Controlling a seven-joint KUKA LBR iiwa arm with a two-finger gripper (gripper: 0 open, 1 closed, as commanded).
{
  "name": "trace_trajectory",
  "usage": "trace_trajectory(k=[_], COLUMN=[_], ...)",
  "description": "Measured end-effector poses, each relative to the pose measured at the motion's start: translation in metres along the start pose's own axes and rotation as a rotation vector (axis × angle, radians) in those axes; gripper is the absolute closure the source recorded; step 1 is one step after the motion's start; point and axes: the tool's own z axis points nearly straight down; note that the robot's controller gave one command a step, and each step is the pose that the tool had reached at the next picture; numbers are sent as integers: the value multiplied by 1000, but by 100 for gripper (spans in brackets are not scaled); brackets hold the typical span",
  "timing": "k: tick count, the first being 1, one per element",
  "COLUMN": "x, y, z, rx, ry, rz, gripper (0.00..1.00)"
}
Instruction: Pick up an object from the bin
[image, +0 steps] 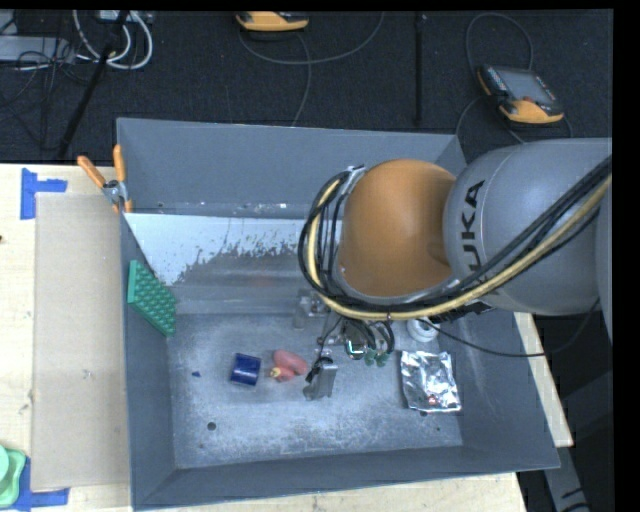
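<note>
Pink and small, a rounded lump (288, 365) lies on the floor of the bin (300, 432) just beside my hand (321, 379), on the side away from the arm. It's the nearest thing, so I judge it the likely pick. Whether the hand is open or closed I cannot tell. Just past the lump sits a small blue block (245, 369), and on the hand's other side, under the arm, lies a crumpled silver foil packet (430, 381). The lump looks light, perhaps soft rubber or plastic, and it may roll or squirt out sideways. I'd take it across its narrow middle, low down. The foil would likely crush and slide.
</note>
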Motion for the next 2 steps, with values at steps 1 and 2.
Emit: trace_trajectory(k=[1,2], x=[-3,-5], y=[11,10], z=[105,100], rx=[0,-2], ry=[-2,-8], rz=[148,151], gripper=[0,100])
